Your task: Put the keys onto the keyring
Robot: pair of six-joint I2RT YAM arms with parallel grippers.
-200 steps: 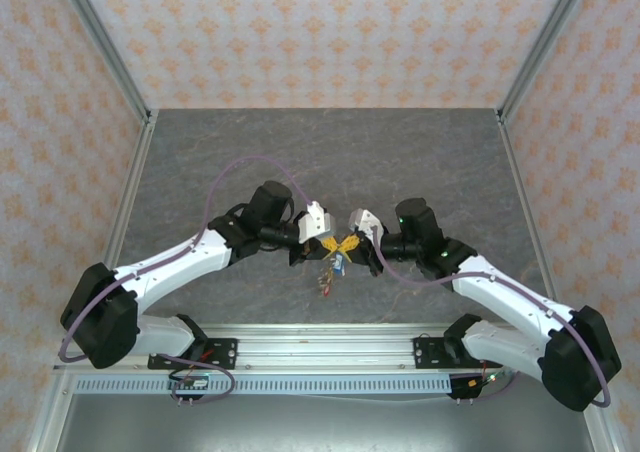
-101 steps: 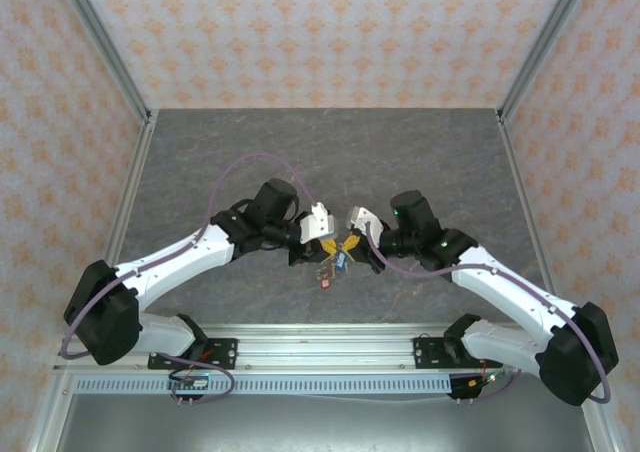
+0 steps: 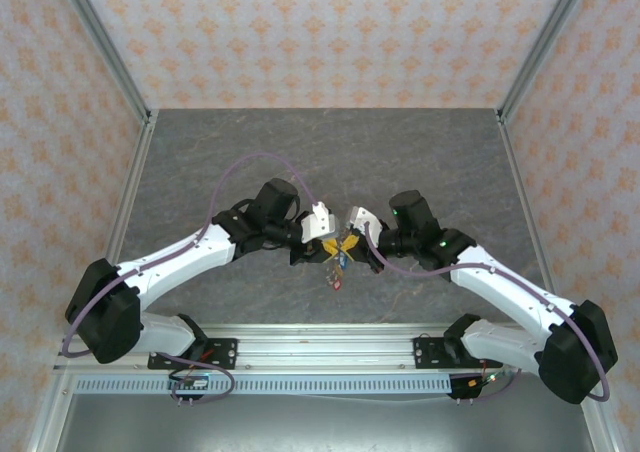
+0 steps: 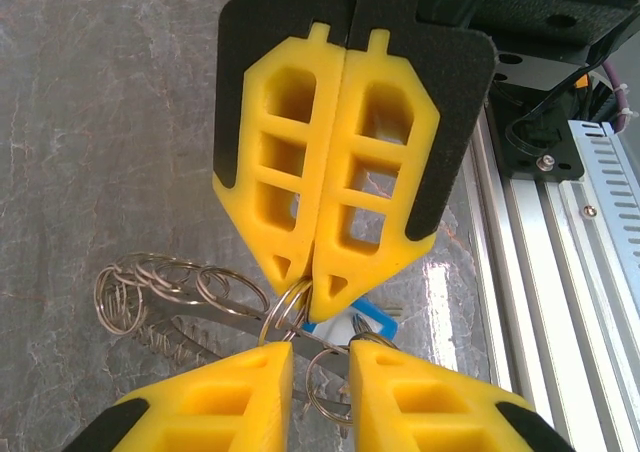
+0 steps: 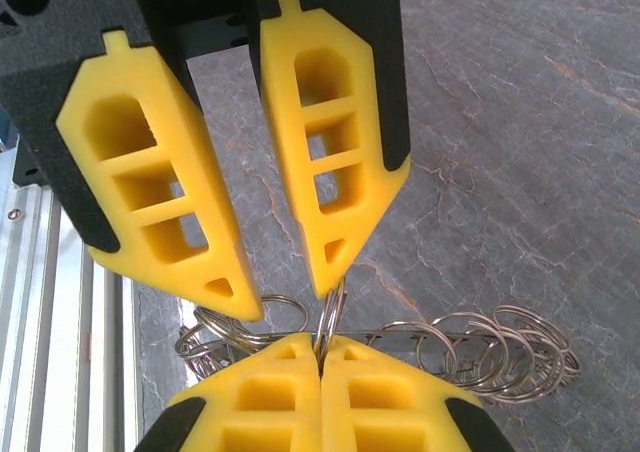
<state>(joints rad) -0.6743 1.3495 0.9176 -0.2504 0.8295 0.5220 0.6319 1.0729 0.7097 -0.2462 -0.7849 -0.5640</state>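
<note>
**Top view:** my left gripper [image 3: 326, 251] and right gripper [image 3: 352, 248] meet tip to tip over the grey marbled table [image 3: 200, 152]. The keys [image 3: 337, 272] just near of them blur together.

**Left wrist:** my left fingers [image 4: 240, 392], ribbed yellow pads cut off below, stand slightly apart. The blue key [image 4: 372, 324] is half hidden.

**Right wrist:** my right fingers [image 5: 260, 392], pressed together, pinch a thin wire loop [image 5: 331, 317]. The keyring [image 5: 500, 357], coiled silvery wire, sits just far of the pinch.

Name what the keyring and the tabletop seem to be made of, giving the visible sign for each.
Keyring: metal wire, probably steel, silvery and polished; bright glints run along its thin loops. Tabletop: grey with pale veins like stone, slightly glossy; possibly a printed laminate, the look leaves it open.
</note>
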